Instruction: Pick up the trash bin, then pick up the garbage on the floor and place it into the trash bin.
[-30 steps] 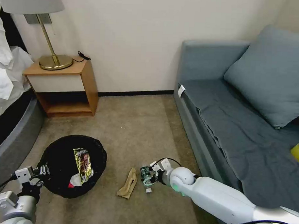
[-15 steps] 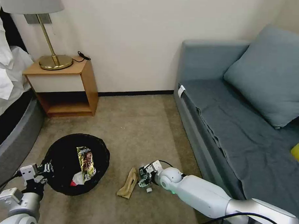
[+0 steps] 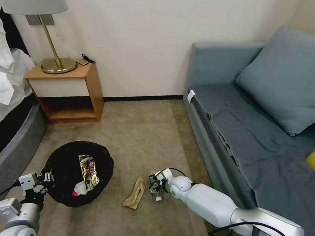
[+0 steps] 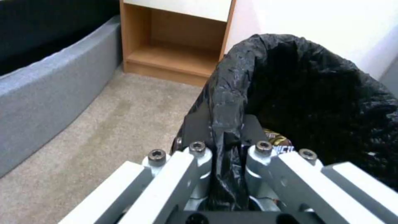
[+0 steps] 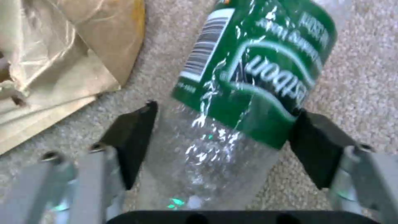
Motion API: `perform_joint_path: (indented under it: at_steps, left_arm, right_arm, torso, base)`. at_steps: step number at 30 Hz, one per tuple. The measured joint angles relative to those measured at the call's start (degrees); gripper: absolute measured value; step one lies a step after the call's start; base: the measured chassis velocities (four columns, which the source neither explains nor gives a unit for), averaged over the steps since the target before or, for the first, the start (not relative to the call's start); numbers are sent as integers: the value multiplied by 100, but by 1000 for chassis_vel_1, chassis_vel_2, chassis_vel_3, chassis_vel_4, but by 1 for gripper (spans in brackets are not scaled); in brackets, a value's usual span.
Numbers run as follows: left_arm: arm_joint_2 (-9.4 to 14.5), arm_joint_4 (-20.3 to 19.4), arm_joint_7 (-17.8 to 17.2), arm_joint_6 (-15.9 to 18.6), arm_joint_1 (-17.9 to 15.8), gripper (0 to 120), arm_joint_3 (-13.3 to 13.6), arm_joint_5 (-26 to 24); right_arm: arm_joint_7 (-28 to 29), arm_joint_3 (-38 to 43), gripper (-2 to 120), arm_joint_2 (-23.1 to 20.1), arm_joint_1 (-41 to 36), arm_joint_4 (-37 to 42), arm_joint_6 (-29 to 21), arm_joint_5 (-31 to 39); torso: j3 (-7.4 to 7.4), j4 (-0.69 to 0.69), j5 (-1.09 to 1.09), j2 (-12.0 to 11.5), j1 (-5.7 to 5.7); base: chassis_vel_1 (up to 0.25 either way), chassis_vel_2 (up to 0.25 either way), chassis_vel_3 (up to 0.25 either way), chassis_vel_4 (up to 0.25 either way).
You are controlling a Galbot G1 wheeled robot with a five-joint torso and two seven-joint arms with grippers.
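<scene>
So the left hand (image 3: 45, 181) is at roughly 8 o'clock in the head view, pinched tight on the crinkled black liner at the rim of the trash bin (image 3: 78, 173). The left wrist view shows both black fingers (image 4: 195, 127) squeezed onto a fold of bag, so that grip looks solid. Inside the bin there's a gold-brown wrapper (image 3: 87, 172) and a bit of red-white packet (image 3: 80, 190) underneath it.

The right hand (image 3: 155, 186) is down on the carpet around 6 o'clock, working the small clear bottle (image 5: 232, 102) with the green label. The key thing here: the bottle lies between the two pads (image 5: 132, 140), which sit either side of its body with the hand spread about as wide as the bottle. I can't tell if they're actually pressing yet. The bottle's long axis runs nearly straight out from the palm, a little tilted, so the pads close across its width, which is how you'd want it.

The tan crumpled paper (image 3: 136, 193) lies just beside the bottle, on the bin side, not touching the hand as far as I can see. The bin is at 9 o'clock from the bottle, a short swing over that paper.

My guess is the bottle could squirt out if squeezed hard, being round and slick.
</scene>
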Motion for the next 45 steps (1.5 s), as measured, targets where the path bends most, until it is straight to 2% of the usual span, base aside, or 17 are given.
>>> perform_joint_path:
  at_steps: [1,3,5,7,14,19,22,23,26,28,31,36,38,45]
  left_arm:
    - [0,0,0,0,-2,5,1,0]
    - [0,9,0,0,-15,5,12,-2]
    - [0,14,0,0,-17,5,14,-5]
    - [-1,30,0,0,-18,5,16,-15]
    - [8,62,1,0,23,5,15,-109]
    - [41,80,0,1,51,5,21,-180]
    - [73,97,1,13,71,5,84,-214]
    - [73,97,1,13,71,5,84,-214]
    - [93,100,-1,32,59,5,192,-209]
    - [101,99,-2,35,58,5,219,-204]
    - [143,52,-5,53,58,5,357,-162]
    - [166,-5,-11,69,55,5,431,-159]
    - [197,-61,-14,84,64,5,500,-167]
    - [275,-197,-45,129,109,5,575,-225]
  right_arm:
    - [0,4,70,-1,-2,0,2,-1]
    - [0,55,56,-8,-33,24,15,-29]
    - [0,80,55,-9,-45,33,24,-40]
    - [7,153,44,-9,-82,56,56,-86]
    - [126,540,27,-31,-88,236,207,-217]
    - [248,982,25,-153,-73,753,527,-427]
    - [345,1422,25,-288,-12,1679,964,-400]
    - [345,1422,25,-288,-12,1679,964,-400]
    - [610,1613,25,-238,128,2582,1381,-268]
    - [647,1612,25,-220,159,2698,1429,-249]
    - [787,1373,25,-131,365,3417,1686,-222]
    - [814,1008,24,-94,413,3910,1850,-282]
    - [737,525,24,-97,326,4278,2003,-588]
    - [681,9,24,-158,90,4230,2011,-1463]
  torso:
    - [0,0,0,0,0]
    - [0,0,0,0,0]
    - [0,0,0,0,0]
    - [0,0,0,0,0]
    - [0,0,1,0,0]
    - [0,0,1,0,0]
    - [0,0,0,0,0]
    - [0,0,0,0,0]
    - [0,0,0,0,0]
    - [0,0,0,0,0]
    - [0,1,-1,0,0]
    - [0,1,-1,0,0]
    - [0,1,0,0,0]
    - [0,0,0,0,-1]
  base:
    - [0,0,0,0]
    - [0,0,0,0]
    - [0,0,0,0]
    - [0,0,0,0]
    - [0,0,0,0]
    - [0,0,0,0]
    - [0,0,0,0]
    - [0,0,0,0]
    - [0,0,0,0]
    - [0,0,0,0]
    - [0,0,0,0]
    - [0,0,0,0]
    - [0,0,0,0]
    - [0,0,0,0]
